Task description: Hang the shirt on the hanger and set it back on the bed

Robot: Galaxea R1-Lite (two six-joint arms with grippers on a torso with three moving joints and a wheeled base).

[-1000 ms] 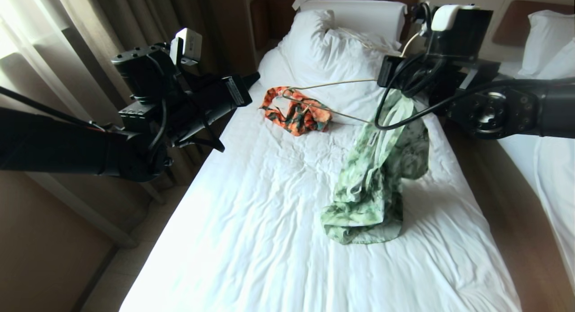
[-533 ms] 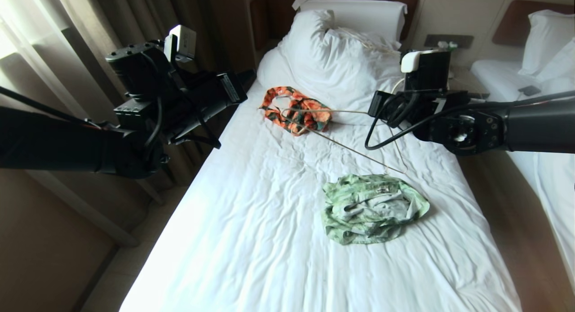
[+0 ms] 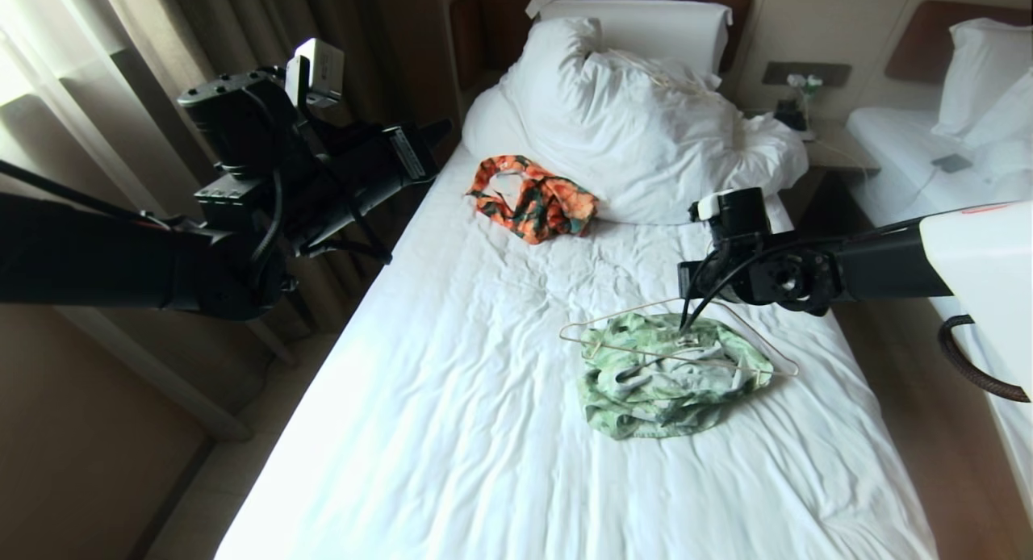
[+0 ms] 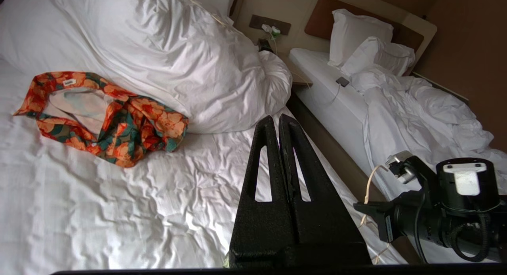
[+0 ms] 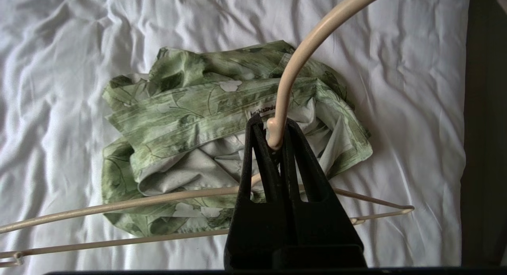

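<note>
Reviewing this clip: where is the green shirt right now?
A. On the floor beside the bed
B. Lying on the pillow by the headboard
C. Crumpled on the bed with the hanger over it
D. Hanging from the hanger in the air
C: the shirt lies bunched on the bed, and the hanger, pinched at its hook by the right gripper, sits across the top of it.

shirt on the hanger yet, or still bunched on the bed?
Bunched, not hung. The shirt lies crumpled on the bed; the hanger, pinched in the right gripper, lies bare across its top.
</note>
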